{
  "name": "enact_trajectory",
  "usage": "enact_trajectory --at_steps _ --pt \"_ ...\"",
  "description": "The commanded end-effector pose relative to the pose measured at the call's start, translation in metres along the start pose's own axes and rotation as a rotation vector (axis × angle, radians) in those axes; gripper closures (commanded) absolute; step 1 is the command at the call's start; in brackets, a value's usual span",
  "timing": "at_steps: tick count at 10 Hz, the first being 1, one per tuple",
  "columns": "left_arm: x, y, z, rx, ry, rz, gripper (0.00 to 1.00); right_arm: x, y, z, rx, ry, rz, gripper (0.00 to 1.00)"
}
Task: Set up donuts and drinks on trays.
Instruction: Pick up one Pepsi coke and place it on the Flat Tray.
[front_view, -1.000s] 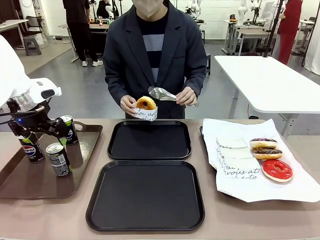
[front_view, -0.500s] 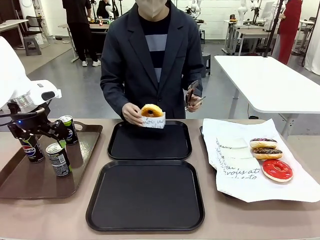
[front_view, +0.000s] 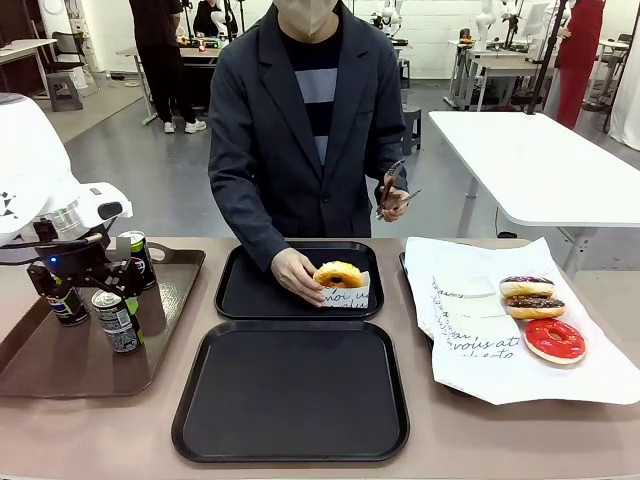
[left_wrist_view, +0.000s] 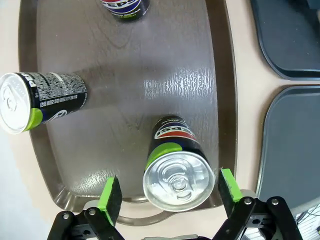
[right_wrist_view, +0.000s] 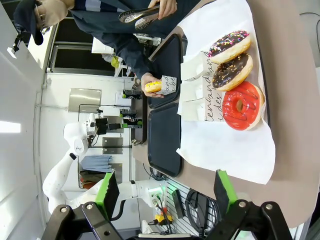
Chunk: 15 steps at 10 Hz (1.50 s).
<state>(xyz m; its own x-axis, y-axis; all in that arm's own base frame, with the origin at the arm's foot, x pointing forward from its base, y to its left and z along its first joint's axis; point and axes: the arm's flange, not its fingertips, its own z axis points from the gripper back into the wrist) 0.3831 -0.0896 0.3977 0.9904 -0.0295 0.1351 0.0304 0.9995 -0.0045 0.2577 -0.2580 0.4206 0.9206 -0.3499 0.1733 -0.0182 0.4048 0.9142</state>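
Left tool (left_wrist_view: 169, 192) is gaping astride a can (left_wrist_view: 172, 142) on the brown tray (left_wrist_view: 125, 100), pads clear — can's base hidden from above; right tool (right_wrist_view: 165, 192) is hanging open, empty

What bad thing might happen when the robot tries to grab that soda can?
The left hand is open, with its pads either side of a slim can near the brown tray's rim; an off-centre squeeze might tip it. Another can stands nearby and might get bumped. The person's hand holds a donut on the far black tray, so carrying the can there now might hit it.
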Motion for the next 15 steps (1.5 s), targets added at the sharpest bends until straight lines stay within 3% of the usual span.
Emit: enact_trajectory --at_steps 1,7,8,9,10,12,13,15 --pt "0.009 -0.012 -0.005 -0.005 -0.014 0.039 0.00 0.000 0.000 0.001 0.015 -0.008 0.014 0.00" --pt "0.025 -0.010 -0.020 -0.004 0.004 0.061 0.03 0.000 0.000 0.001 0.015 -0.008 0.014 0.00" --pt "0.024 -0.010 -0.019 -0.005 0.010 0.056 0.54 0.000 0.000 0.001 0.015 -0.008 0.014 0.00" --pt "0.024 -0.009 -0.018 -0.003 0.016 0.057 0.58 0.000 0.000 0.001 0.015 -0.008 0.014 0.00" --pt "0.024 -0.009 -0.017 0.001 0.018 0.058 1.00 0.000 0.000 0.001 0.015 -0.008 0.014 0.00" --pt "0.024 -0.009 -0.018 0.012 0.028 0.055 1.00 0.000 0.000 0.001 0.015 -0.008 0.014 0.00" --pt "0.023 -0.009 -0.017 0.022 0.032 0.054 0.76 0.000 0.000 0.001 0.015 -0.008 0.014 0.00" --pt "0.022 -0.009 -0.010 0.054 0.045 0.053 1.00 0.000 0.000 0.001 0.015 -0.008 0.014 0.00"
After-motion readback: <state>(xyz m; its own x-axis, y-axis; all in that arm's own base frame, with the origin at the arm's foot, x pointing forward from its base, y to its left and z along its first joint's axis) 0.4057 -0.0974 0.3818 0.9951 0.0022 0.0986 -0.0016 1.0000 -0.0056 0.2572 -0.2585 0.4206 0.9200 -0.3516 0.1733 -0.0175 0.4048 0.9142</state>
